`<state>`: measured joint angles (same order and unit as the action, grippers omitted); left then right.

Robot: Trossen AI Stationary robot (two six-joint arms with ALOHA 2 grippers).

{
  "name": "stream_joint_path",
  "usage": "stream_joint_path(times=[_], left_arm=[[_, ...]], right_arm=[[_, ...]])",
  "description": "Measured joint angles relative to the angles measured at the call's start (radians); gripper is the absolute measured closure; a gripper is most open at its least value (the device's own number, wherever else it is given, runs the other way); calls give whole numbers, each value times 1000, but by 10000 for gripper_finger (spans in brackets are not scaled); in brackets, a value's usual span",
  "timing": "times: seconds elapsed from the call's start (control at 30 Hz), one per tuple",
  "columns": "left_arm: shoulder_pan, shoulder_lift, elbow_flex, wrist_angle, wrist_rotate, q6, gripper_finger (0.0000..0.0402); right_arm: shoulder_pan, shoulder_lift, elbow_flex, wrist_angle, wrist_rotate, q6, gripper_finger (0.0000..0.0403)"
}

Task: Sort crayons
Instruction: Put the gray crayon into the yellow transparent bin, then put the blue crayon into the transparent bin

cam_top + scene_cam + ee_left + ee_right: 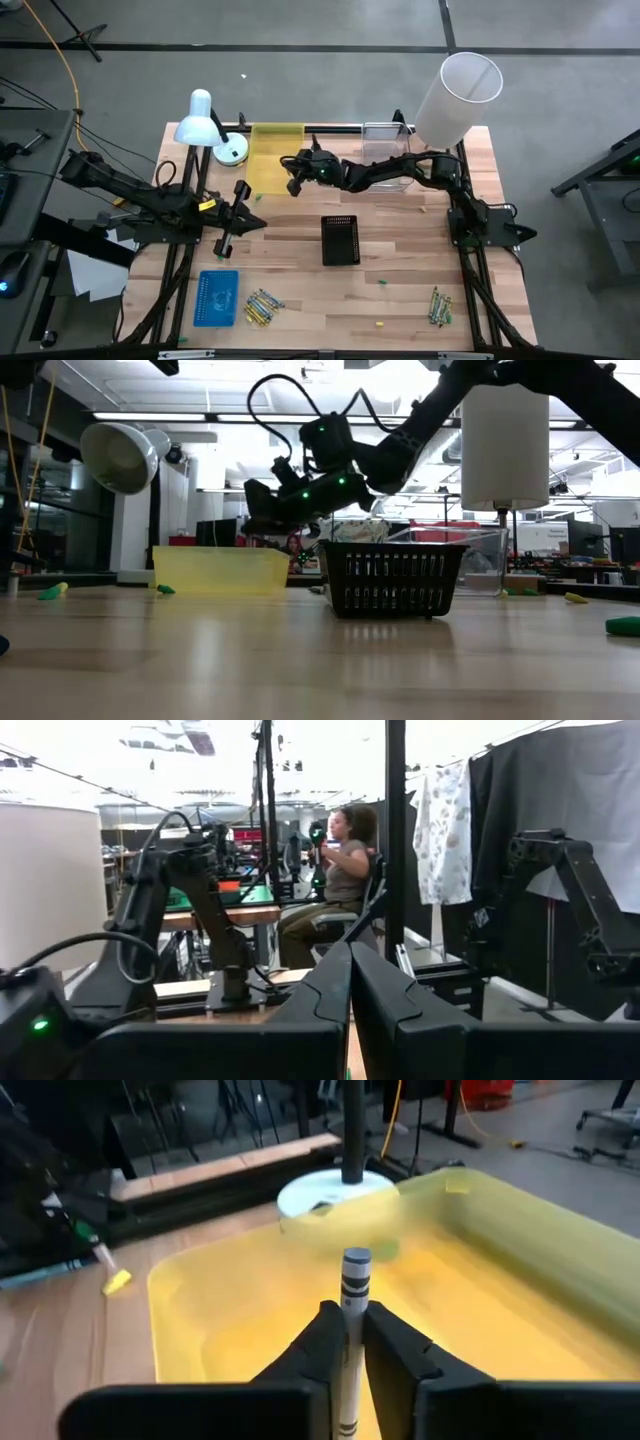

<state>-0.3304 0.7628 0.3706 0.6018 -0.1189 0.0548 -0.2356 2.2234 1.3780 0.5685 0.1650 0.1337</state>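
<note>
hovering over the yellow tray (500, 1310) so a drop lands inside, the right gripper (346, 1342) has its fingers pinching a greyish crayon (352, 1295), while the left gripper (350, 1010), fingers closed, waits at the bench's left edge.

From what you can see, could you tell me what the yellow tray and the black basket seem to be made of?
Yellow tray: probably plastic, translucent and smooth, since light glows through its walls.
Black basket: likely moulded plastic, matt, its walls pierced with rows of slots; coated metal can't be excluded.
</note>
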Motion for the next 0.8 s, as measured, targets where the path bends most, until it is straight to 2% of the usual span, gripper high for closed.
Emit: stream_joint_path(times=[0.27, 0.4, 0.57, 0.67, 0.8], left_arm=[[-19, 0, 0, 0, 0, 1, 399], [-19, 0, 0, -11, 0, 1, 399], [-18, 0, 0, -39, -1, -8, 399], [-18, 0, 0, -42, -1, -26, 399], [-18, 0, 0, -59, -2, -27, 399]], right_arm=[[0, -18, 21, -125, -15, 22, 284], [0, -65, 21, -193, -16, -60, 239], [7, -202, 16, -447, -15, -169, 208], [31, -308, -63, -535, -8, -189, 204], [98, -490, -304, -465, 73, -171, 204]])
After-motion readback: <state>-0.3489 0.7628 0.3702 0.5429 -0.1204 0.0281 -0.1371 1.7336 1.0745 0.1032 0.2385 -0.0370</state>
